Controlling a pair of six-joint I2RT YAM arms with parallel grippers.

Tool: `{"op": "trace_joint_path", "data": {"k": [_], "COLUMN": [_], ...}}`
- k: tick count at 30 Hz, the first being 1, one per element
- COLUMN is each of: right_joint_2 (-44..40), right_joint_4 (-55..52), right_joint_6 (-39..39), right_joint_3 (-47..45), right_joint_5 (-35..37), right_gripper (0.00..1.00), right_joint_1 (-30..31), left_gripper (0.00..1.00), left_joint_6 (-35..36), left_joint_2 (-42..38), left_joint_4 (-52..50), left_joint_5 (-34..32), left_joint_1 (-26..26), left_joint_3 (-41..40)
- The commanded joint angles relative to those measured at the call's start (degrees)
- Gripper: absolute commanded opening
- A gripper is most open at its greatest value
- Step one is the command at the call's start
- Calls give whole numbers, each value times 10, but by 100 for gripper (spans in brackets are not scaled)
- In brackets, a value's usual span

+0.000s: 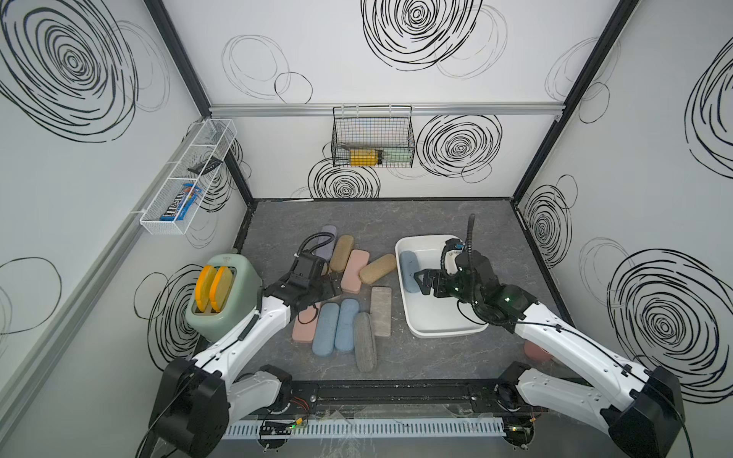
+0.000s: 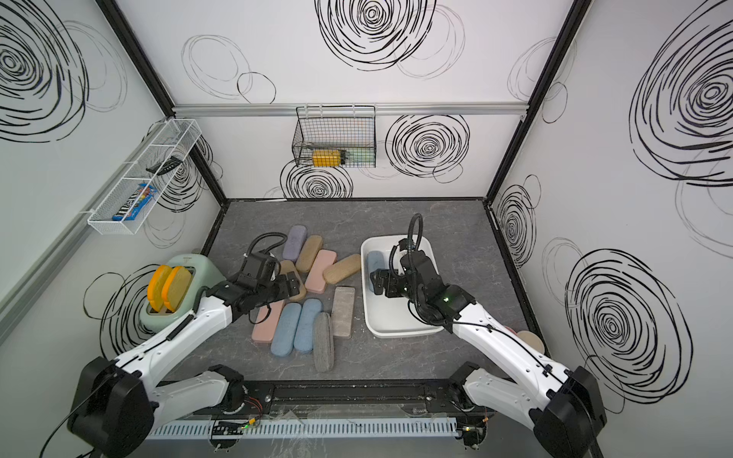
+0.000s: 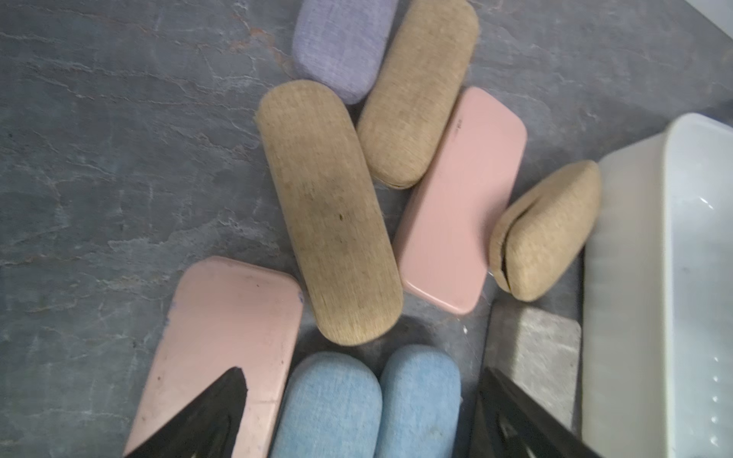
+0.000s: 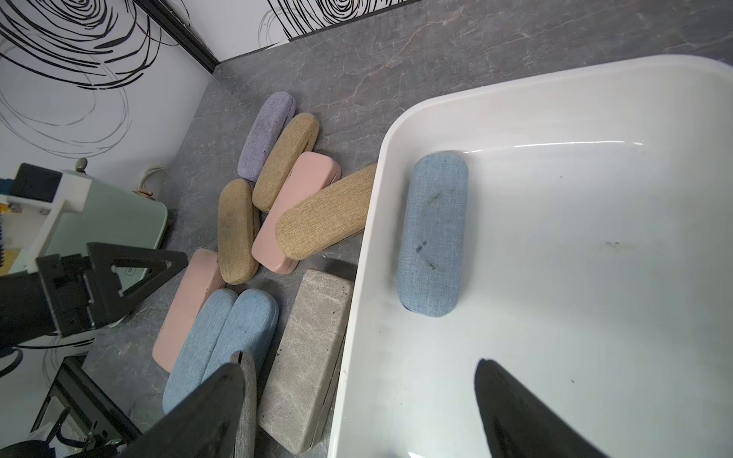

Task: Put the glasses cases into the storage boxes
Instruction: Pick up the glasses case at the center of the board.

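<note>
One blue fabric oblong glasses case (image 4: 432,234) lay inside the white plastic storage bin (image 1: 436,329) near the tabletop's (image 1: 436,216) right edge. My right gripper (image 1: 419,282) and left gripper (image 3: 361,372) gaped empty; the left, over two touching blue cases (image 3: 333,400), risked pinching both.

We've got one blue case (image 4: 432,234) lying flat along the left wall inside the white bin (image 4: 595,297). The other cases (image 1: 327,335) (pink, tan, blue, grey, lilac) are bunched up flat just left of it.

Bright, even light, soft shadows; wide-angle bowing at edges, left wrist view perhaps motion-blurred.
</note>
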Motion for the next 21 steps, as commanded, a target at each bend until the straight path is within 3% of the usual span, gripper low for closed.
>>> {"op": "trace_joint_path", "data": {"k": [1, 21], "right_joint_2": [-12, -25], "right_joint_4": [20, 2], "right_joint_6": [-5, -18], "right_joint_3": [-5, -22], "right_joint_5": [-6, -10], "right_gripper": [94, 91], "right_joint_1": [0, -4], "left_gripper": [96, 97], "left_joint_6": [18, 20], "left_joint_2": [48, 256], "left_joint_4": [24, 46], "left_joint_5": [1, -49], "left_joint_1": [20, 25], "left_joint_3": [37, 138]}}
